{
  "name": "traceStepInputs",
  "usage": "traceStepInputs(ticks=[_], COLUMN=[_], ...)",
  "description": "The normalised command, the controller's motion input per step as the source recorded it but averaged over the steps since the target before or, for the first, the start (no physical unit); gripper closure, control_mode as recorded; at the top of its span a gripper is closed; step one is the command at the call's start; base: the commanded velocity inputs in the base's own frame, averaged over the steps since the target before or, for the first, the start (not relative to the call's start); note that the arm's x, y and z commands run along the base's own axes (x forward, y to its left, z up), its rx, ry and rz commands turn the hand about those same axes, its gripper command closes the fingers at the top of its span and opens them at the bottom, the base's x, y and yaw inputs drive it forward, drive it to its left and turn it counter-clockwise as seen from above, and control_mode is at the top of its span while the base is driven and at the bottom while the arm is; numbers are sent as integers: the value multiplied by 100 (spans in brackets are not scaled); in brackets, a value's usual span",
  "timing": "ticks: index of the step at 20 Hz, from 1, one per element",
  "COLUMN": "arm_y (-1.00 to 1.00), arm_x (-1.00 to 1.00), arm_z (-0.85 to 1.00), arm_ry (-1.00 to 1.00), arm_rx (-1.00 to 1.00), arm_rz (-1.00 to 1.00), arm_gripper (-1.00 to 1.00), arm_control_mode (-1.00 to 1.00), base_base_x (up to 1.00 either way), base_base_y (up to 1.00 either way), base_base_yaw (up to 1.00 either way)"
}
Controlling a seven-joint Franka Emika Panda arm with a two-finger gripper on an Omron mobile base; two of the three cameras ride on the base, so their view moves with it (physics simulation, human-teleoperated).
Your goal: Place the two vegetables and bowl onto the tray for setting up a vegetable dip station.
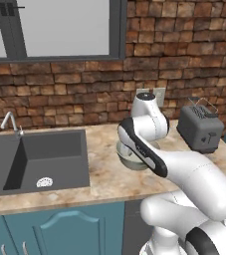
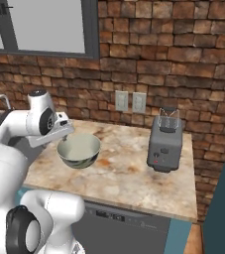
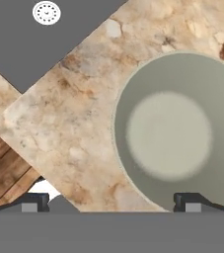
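The pale grey-green bowl stands upright and empty on the marble counter. In the left base view the bowl peeks out from behind the arm. My gripper hovers just above the bowl's left rim, jaws spread wide. Looking down from the hand, the bowl fills the right side and the gripper is open, one fingertip over the bowl's rim, the other over bare counter. Nothing is held. The two vegetables and the tray are out of view.
A dark sink with a faucet lies left of the bowl. A grey toaster stands to its right near the brick wall, below two wall outlets. The counter's front edge drops to a wooden floor.
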Motion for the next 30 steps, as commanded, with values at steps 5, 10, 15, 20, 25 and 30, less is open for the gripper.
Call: traceStepInputs(ticks=[5, 10, 15, 20, 25, 30], arm_y=[0, 0, 0, 8, 17, 3], arm_x=[26, 31, 26, 1, 0, 0], arm_z=[-36, -28, -24, -14, -10, -21], arm_ry=[0, 0, 0, 1, 1, 0], arm_rx=[0, 0, 0, 0, 0, 0], arm_rz=[7, 6, 5, 4, 1, 0], arm_gripper=[-100, -100, -100, -100, -100, -100], arm_control_mode=[-100, -100, -100, -100, -100, -100], base_base_x=[0, 0, 0, 0, 0, 0], base_base_y=[0, 0, 0, 0, 0, 0], base_base_yaw=[0, 0, 0, 0, 0, 0])
